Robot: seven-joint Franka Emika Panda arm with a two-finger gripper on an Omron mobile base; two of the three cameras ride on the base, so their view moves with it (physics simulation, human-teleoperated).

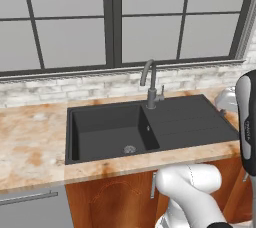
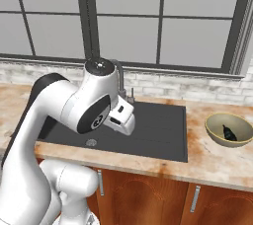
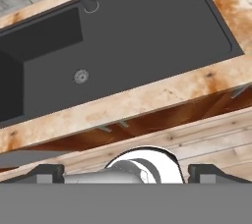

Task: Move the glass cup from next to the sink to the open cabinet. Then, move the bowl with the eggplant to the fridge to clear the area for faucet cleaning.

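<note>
Both base cams sat behind the arm, L and R, looking fwd and down at the sink [image 1: 150, 127] and faucet [image 1: 150, 84], their shared ground. Hand cam looked down on the sink from above the counter [image 3: 147, 98] edge, closer in

The marbled orange counter [image 2: 217, 162] carries the black sink [image 1: 150, 127], and the bowl [image 2: 230, 130] stands right of it.

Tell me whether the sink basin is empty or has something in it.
Empty. The sink basin shows only its bare black floor and round steel drain; the eggplant lies in the bowl on the counter.
</note>
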